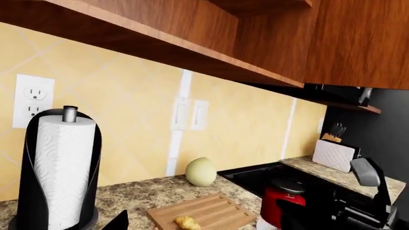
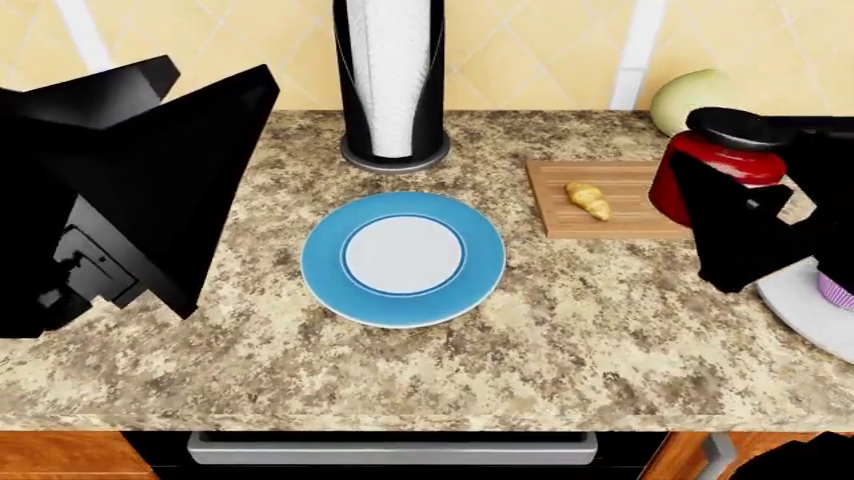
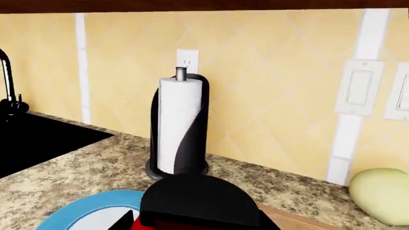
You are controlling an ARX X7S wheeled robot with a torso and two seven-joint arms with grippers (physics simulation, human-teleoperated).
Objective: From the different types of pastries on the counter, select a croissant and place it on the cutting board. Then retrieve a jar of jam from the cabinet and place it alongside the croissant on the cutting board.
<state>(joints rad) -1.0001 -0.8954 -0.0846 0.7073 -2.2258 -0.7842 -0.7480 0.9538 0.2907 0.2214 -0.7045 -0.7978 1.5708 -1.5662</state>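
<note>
While the right arm reaches in from the right side of the head view, its tool [image 2: 727, 205] is clamped on the jar [image 2: 707, 170], a red jar with a black lid held upright over the right end of the board [image 2: 607, 200]; whether the jar's base touches the wood cannot be told, since dark tool parts cover its lower half. The croissant [image 2: 587, 198] lies on the board, just left of the jar and apart from it. In the left wrist view the same jar [image 1: 283, 203] shows beside the board [image 1: 204, 213], with the croissant [image 1: 187, 222] near the board's near edge. The right wrist view has the black lid [image 3: 198, 199] filling its lower middle, close under the camera. The left arm is raised at the left of the head view, its black housing [image 2: 134, 190] bulking over the tabletop [image 2: 534, 340], well apart from the board; its tool's fingers do not show clearly, so I cannot tell whether it is wide or narrow. A blue plate [image 2: 403, 255] sits at the tabletop's middle, a paper towel roll [image 2: 390, 80] stands behind it by the wall, and a pale green fruit [image 2: 694, 100] rests behind the board. At the right edge a white plate [image 2: 807, 310] carries a purple-wrapped pastry [image 2: 837, 290], only partly in view.
</note>
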